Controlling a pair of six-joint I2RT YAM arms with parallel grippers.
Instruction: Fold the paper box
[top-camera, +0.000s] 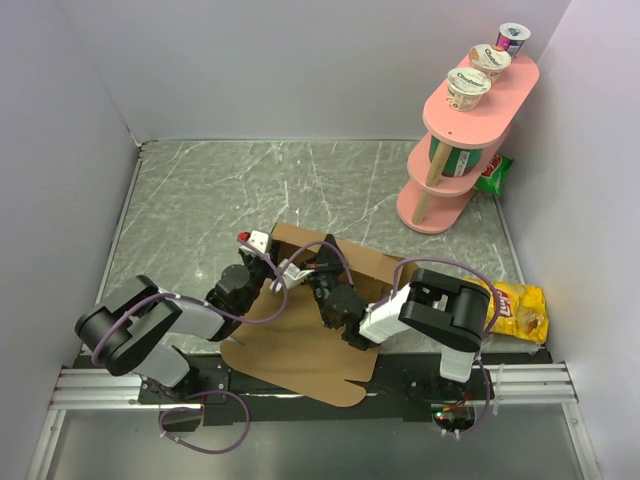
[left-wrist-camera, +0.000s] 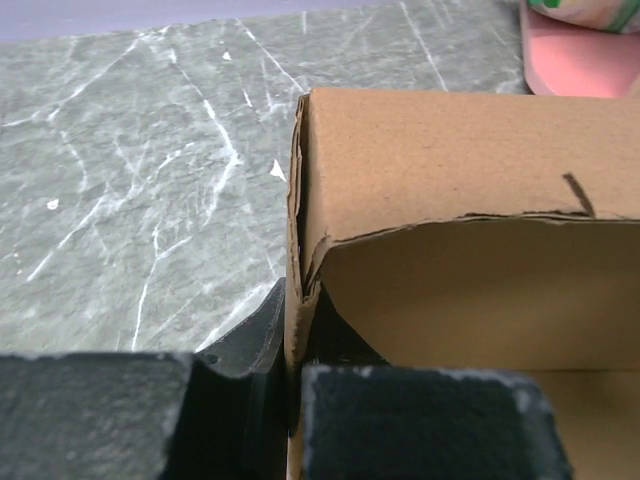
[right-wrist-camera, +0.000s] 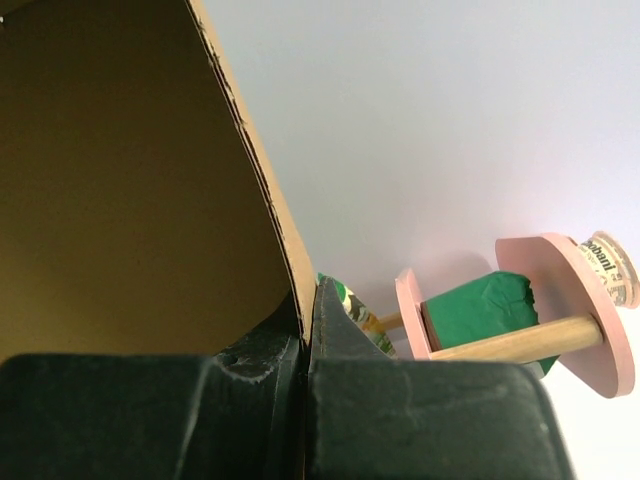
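Black-and-grey arms (top-camera: 150, 325), purple cables (top-camera: 240, 425)

Brown paper box (top-camera: 300, 345), partly folded, walls raised

Robot lab cell, looks like. Plain white panels (top-camera: 300, 60) box in the marble table (top-camera: 250, 190). Pink snack rack (top-camera: 505, 92) at its far-right corner.

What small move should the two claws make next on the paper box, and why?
Probably: the right claw lets go of its pinched panel. The paper box is only part formed; the left claw pinches the standing side wall at its corner, steadying it.
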